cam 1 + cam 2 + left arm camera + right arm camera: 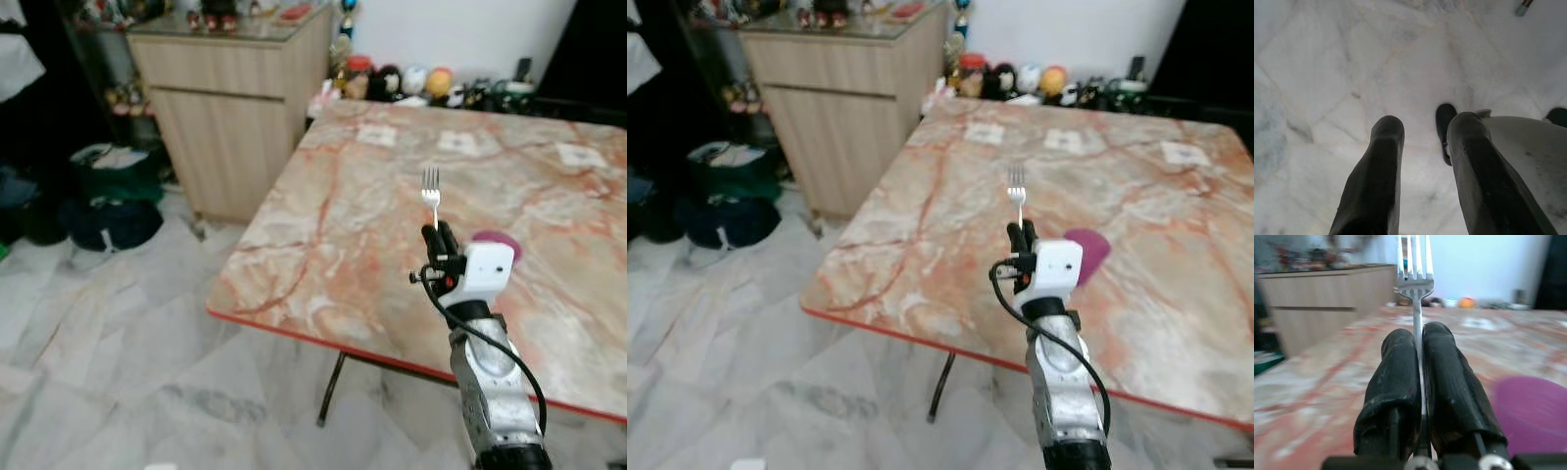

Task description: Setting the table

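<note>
Fork (pixel 430 191): upright, tines up, stem clamped between the fingers of the right gripper (pixel 1419 352), raised above the marble table (pixel 343 225) for carrying to a place near the purple cup (pixel 1087 250). Left gripper (pixel 1422 142): parted, empty, hanging over floor.

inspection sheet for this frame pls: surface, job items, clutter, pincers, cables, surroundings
Surface: marble-pattern table with a red edge; pale paper squares lie toward its far side.
Job's things: fork held upright, tines up; purple cup on the table beside the right arm.
Clutter: small toys and jars along the table's far edge.
Pincers: right pincer shut on the fork handle, over the table's near part; left pincer open, hanging over the floor.
Cables: black cable looping along the right forearm.
Surroundings: wooden cabinet left of the table; dark bags on the marble floor.
</note>
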`<state>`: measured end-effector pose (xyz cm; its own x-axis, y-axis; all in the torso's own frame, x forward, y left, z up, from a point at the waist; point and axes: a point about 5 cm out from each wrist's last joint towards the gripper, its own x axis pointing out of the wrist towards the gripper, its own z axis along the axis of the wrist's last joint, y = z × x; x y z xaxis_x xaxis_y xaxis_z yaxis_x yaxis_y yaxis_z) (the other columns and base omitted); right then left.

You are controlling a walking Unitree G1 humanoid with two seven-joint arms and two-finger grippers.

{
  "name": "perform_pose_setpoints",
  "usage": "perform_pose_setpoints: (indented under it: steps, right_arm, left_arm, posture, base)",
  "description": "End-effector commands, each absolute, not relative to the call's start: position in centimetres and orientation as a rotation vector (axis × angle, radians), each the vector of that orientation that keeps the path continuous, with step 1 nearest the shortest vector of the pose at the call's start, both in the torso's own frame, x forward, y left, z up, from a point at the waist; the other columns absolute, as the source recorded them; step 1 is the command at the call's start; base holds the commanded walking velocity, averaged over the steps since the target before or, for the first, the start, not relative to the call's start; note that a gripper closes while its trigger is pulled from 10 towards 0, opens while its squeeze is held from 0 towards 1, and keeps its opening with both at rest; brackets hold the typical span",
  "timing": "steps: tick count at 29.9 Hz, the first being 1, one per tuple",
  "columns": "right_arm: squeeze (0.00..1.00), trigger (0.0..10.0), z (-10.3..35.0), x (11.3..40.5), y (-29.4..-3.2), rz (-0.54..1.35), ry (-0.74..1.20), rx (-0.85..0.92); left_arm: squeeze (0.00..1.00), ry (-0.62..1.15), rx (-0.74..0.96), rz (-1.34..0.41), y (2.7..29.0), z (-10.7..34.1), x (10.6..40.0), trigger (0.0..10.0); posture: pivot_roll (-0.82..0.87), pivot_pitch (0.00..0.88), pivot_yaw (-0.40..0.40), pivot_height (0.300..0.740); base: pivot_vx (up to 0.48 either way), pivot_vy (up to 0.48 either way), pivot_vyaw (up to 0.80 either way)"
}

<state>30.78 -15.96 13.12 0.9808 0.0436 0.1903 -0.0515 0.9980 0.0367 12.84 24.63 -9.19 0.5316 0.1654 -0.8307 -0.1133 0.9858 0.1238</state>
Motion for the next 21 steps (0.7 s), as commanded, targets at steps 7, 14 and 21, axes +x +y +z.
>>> perform_pose_setpoints:
  steps: [7,14,21]
  right_arm:
    - [0.00,10.0,14.4,30.8,-15.9,0.025,-0.237,0.059]
    - [0.00,10.0,14.6,30.7,-15.5,0.025,-0.252,0.055]
    - [0.00,10.0,15.0,30.7,-15.0,0.045,-0.291,0.047]
  left_arm:
    - [0.00,0.957,0.057,0.158,24.3,-8.7,14.5,10.0]
    - [0.00,0.951,0.049,0.143,22.8,-8.8,15.3,10.0]
    - [0.00,0.946,0.054,0.137,22.5,-8.7,15.8,10.0]
  posture:
    - [-0.06,0.000,-0.016,0.740]
    - [-0.06,0.000,-0.015,0.740]
    - [-0.07,0.000,-0.013,0.740]
  base:
    - [0.000,-0.410,-0.80]
    - [0.000,-0.458,-0.74]
    - [0.000,-0.458,0.00]
